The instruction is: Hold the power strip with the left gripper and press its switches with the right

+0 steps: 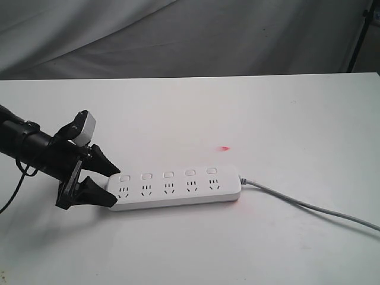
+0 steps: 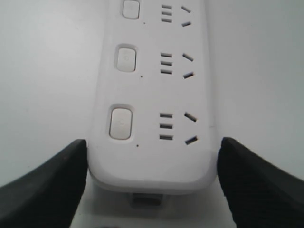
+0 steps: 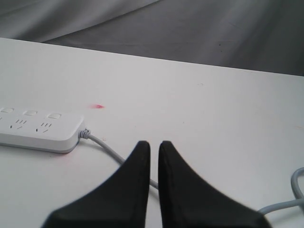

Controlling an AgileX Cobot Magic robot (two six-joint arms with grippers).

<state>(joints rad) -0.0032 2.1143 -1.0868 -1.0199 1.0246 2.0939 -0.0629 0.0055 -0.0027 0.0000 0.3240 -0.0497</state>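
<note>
The white power strip (image 1: 178,190) lies flat on the table, its five switches (image 1: 168,174) in a row above the sockets. Its grey-white cord (image 1: 309,206) trails off to the right. My left gripper (image 1: 113,186) is at the strip's left end and stands open. One black finger (image 2: 57,183) is on each long side, with only a thin sliver of gap to the casing (image 2: 152,166). The nearest switch (image 2: 120,123) is just beyond the fingertips. My right gripper (image 3: 154,142) is shut and empty, hovering over the cord (image 3: 107,149), well away from the strip's cord end (image 3: 42,128). It is out of the exterior view.
The white table (image 1: 267,119) carries a small red spot (image 1: 224,148) behind the strip. A grey cloth backdrop (image 1: 178,35) hangs beyond the far edge. A dark stand leg (image 1: 359,41) is at the back right. The cord loops back near the right arm (image 3: 297,185).
</note>
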